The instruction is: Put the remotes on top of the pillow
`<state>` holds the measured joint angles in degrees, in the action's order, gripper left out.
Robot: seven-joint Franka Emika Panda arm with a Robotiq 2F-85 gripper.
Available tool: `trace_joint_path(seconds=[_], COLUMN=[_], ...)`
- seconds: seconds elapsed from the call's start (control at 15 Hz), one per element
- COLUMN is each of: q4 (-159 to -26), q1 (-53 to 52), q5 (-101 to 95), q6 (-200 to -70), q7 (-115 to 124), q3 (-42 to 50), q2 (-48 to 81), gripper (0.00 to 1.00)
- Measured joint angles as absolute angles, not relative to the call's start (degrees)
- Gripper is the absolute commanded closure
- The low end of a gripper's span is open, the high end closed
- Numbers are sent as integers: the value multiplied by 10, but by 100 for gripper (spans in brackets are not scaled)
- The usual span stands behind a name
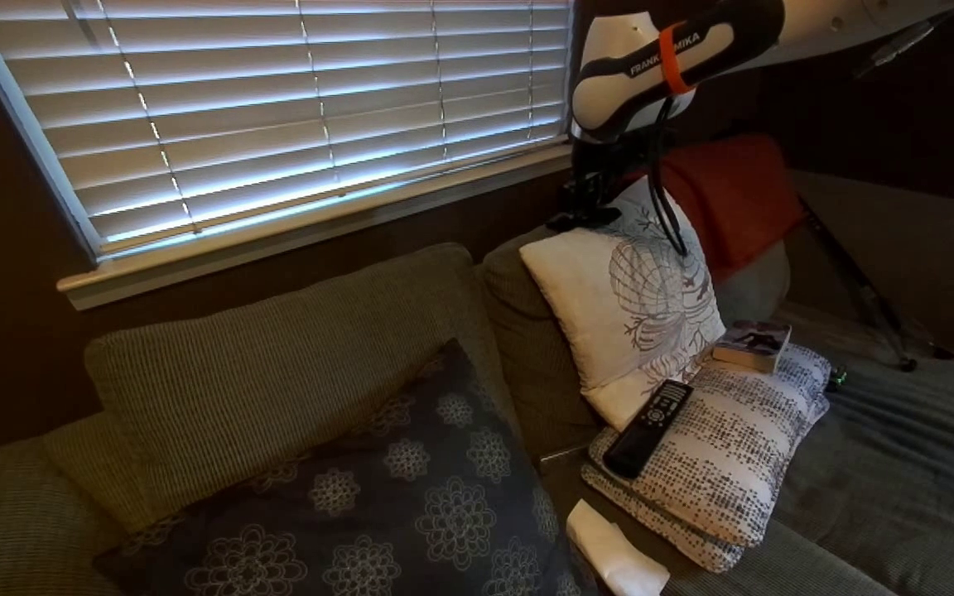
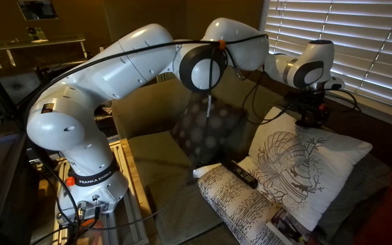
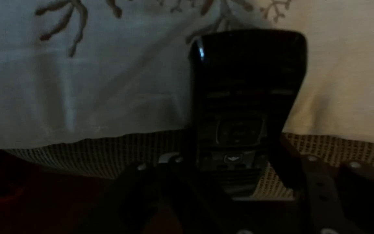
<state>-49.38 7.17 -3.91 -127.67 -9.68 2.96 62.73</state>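
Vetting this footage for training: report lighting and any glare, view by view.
Both exterior views: daylight glows through the blinds, much of each frame dim. Wrist view: very dark; small glint on the remote, upper left; white pillow bluish left, yellowish right; edges between hand and remote murky.

"Room on the plump grey-and-cream cloth pillow [image 1: 725,468]?"

"In an exterior view, right of the slim black plastic remote [image 1: 648,430]; a thick dark-covered paperback [image 1: 752,346] blocks the far end (a leaning white shell-print cloth pillow [image 1: 638,310], the far left)."
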Motion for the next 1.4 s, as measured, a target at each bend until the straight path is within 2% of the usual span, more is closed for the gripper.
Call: trace_joint_path(seconds=[0.33, 0.8, 1.4], q4=[-518, -661, -888], q1=[67, 67, 49], q5=[-39, -39, -38], q6=[-1298, -1318, -1476], q7=[-96, -82, 99], q3=[30, 32, 62], q2=[606, 492, 366], gripper=[65, 65, 65])
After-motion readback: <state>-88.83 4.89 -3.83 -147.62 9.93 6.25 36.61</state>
